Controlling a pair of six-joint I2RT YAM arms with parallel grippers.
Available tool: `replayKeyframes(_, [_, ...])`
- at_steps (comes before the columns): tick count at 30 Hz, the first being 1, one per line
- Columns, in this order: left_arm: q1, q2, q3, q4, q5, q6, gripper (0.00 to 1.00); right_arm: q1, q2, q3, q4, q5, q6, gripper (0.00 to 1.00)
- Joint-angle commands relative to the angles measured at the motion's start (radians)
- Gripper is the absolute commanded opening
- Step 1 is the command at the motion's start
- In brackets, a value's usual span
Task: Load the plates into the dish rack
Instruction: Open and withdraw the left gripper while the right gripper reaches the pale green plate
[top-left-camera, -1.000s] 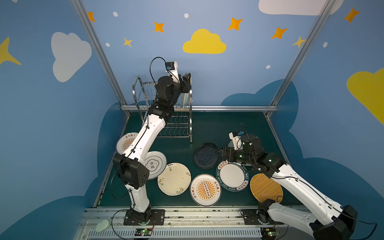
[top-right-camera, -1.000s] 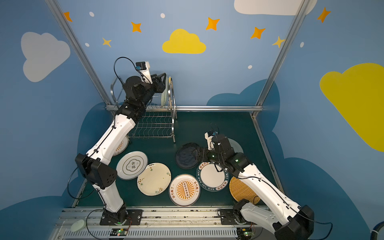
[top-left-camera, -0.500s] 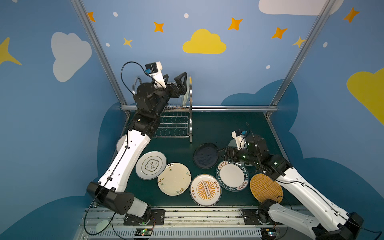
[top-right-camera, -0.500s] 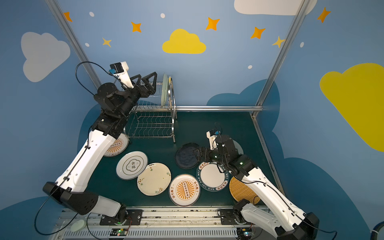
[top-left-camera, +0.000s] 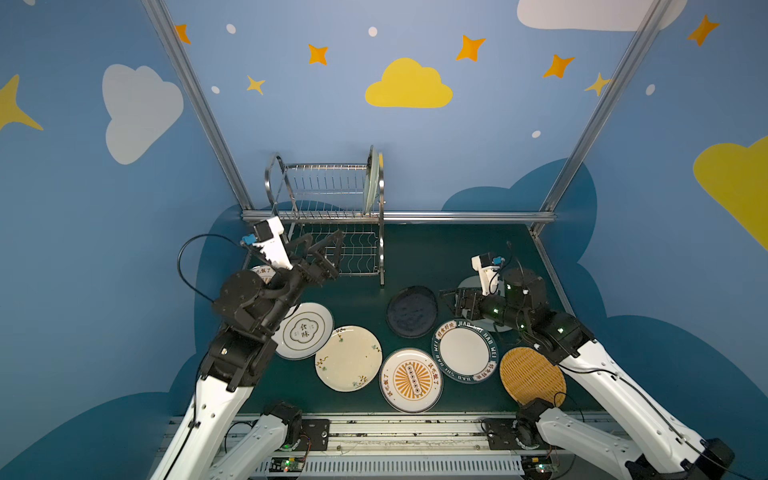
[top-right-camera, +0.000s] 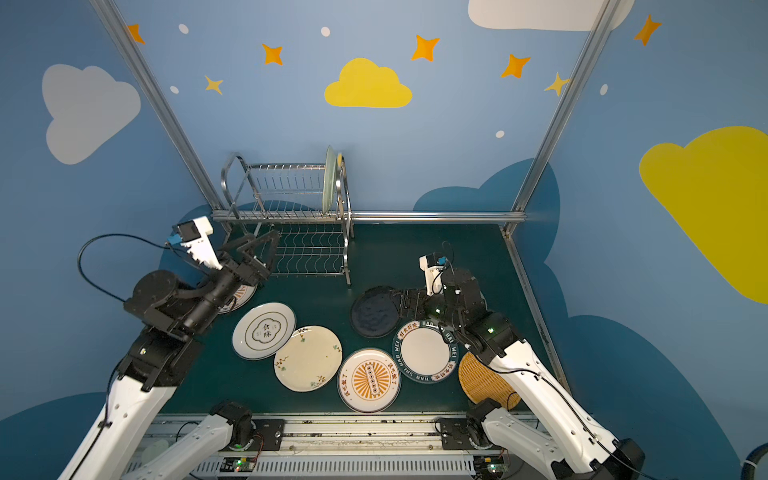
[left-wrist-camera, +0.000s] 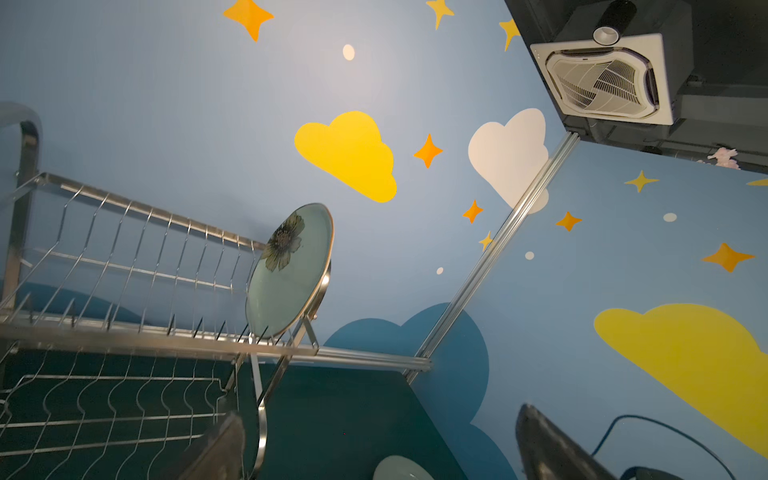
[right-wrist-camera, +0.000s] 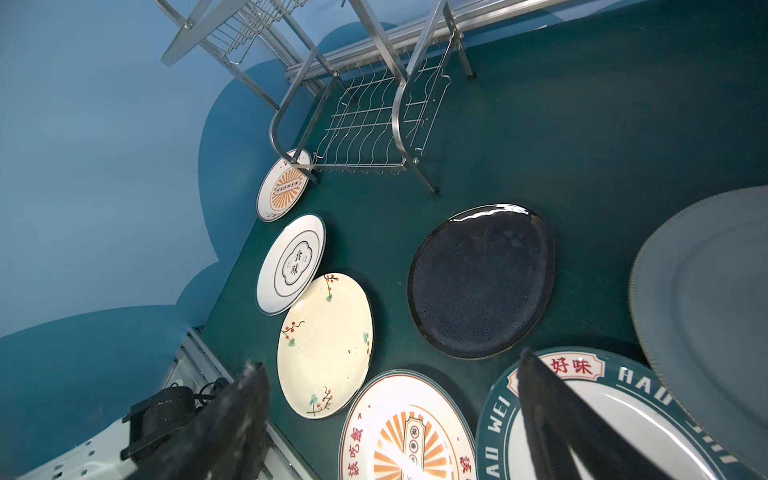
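Left gripper (top-left-camera: 324, 243), jaws apart and empty, fronts the shiny steel wire dish rack (top-left-camera: 324, 195), whose upper tier holds one upright pale green round plate (top-left-camera: 371, 178); right gripper (top-left-camera: 445, 299), jaws apart, hovers beside the flat black round plate (top-left-camera: 411, 311).

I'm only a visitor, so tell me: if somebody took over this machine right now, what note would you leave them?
Left pincer: open, empty, in front of the lower shelf of the shiny steel wire dish rack.
Right pincer: open, empty, beside the round black plate.
Done: one round pale green plate stands upright in the rack's upper tier.
Left: eight plates flat on the dark green table: the black one, two orange-sunburst white plates, cloud-emblem white plate, cream floral plate, teal-rimmed white plate, yellow woven-look plate, second pale green plate under the right arm.
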Motion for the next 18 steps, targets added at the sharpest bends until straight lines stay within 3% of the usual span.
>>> replayKeyframes(1, [0.005, -0.072, -0.088, -0.147, 0.016, -0.030, 1.00, -0.014, -0.005, -0.042, 0.068, -0.004, -0.015, 0.91])
replayKeyframes(6, [0.006, -0.212, -0.222, -0.235, 0.037, -0.050, 1.00, -0.036, -0.003, -0.088, 0.113, -0.006, -0.016, 0.91])
replayKeyframes(9, [0.006, -0.275, -0.284, -0.296, 0.058, -0.001, 1.00, -0.049, -0.007, -0.120, 0.140, 0.013, -0.023, 0.91])
replayKeyframes(18, [0.006, -0.370, -0.380, -0.476, -0.017, 0.111, 1.00, -0.115, 0.002, -0.162, 0.131, 0.045, -0.010, 0.91])
